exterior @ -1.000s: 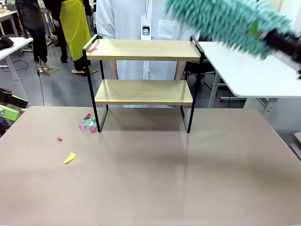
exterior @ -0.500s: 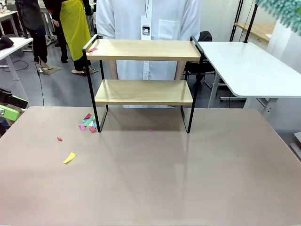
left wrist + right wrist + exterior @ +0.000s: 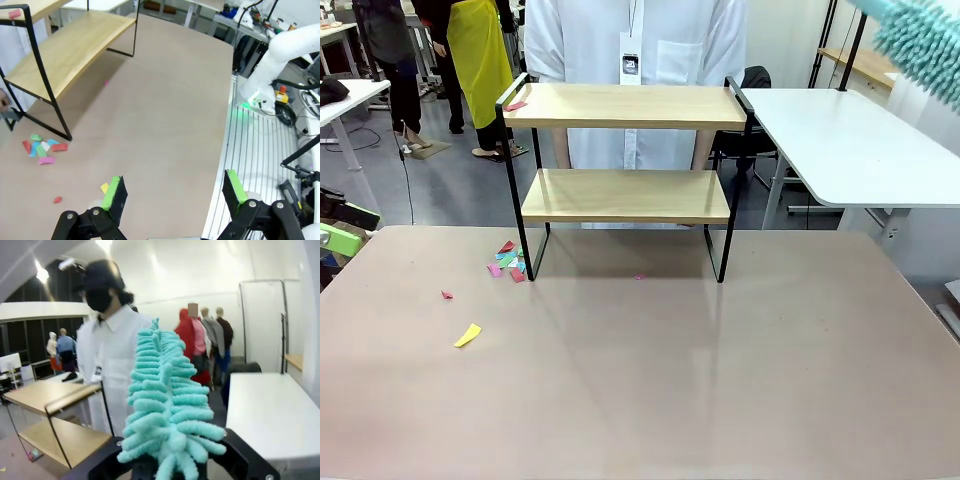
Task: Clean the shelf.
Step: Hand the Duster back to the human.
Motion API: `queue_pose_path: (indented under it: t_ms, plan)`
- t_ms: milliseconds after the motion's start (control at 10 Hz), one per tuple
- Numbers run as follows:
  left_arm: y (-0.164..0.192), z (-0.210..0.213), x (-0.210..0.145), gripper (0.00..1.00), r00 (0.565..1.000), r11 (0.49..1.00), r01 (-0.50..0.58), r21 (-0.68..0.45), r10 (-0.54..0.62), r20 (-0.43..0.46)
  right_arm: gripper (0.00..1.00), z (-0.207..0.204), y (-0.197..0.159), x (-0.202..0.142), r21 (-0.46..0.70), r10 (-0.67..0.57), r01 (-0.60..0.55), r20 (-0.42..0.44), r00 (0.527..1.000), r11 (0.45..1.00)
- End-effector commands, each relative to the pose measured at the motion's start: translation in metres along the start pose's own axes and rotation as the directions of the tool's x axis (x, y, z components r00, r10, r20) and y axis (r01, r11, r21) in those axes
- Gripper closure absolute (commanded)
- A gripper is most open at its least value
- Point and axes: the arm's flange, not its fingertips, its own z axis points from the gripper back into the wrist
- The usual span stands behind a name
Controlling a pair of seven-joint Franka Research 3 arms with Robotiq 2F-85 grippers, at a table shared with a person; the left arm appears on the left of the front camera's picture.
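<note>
1. shelf (image 3: 625,165) stands at the far middle of the table (image 3: 650,380), legs on the surface, person (image 3: 635,40) just behind it. upright, not tilted.
2. its long axis runs left-right across your front view; the open front faces the robot. both boards look bare except one pink scrap (image 3: 515,105) at the left end of the top board.
3. right gripper (image 3: 167,467) is pinching the duster (image 3: 167,400) by its fluffy head, teal fronds rising straight up between the fingers. in the front view the duster (image 3: 920,35) sits high at the upper right, well apart from the shelf.
4. left gripper (image 3: 172,192) is spread wide, holding nothing, hovering over the near-left table.
5. step in hand, as i judge it: bring the duster down to the top board. lay it flat along the board's long axis and sweep toward the left end, so the scrap drops off near the paper bits (image 3: 508,262) by the left front leg.
6. keep pressure light; the thin frame may slide or tip.
</note>
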Motion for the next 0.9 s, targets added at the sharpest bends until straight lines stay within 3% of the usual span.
queue_pose_path:
  t_ms: [0,300,500,600,800]
  plan:
    - [0.001,0.0,0.003,0.0,1.0,1.0,0.003,0.002,-0.003,0.015,0.84,0.012,0.014,-0.037,-0.054,0.002,-0.004,-0.047,0.999,0.999]
    - [0.001,0.0,0.003,0.0,1.0,1.0,0.003,0.002,-0.003,0.015,0.84,0.021,0.013,-0.074,-0.091,0.018,-0.033,-0.161,0.987,0.995]
    - [0.001,0.0,0.003,0.0,1.0,1.0,0.003,0.002,-0.003,0.015,0.84,0.013,0.019,-0.088,-0.052,0.015,-0.026,-0.201,0.979,0.998]
    - [0.001,0.0,0.003,0.0,1.0,1.0,0.003,0.002,-0.003,0.015,0.84,-0.004,-0.016,-0.061,-0.079,-0.021,0.007,-0.172,0.985,0.997]
    - [0.001,0.0,0.003,0.0,1.0,1.0,0.003,0.002,-0.003,0.015,0.84,-0.004,-0.016,-0.061,-0.079,-0.021,0.007,-0.172,0.985,0.997]
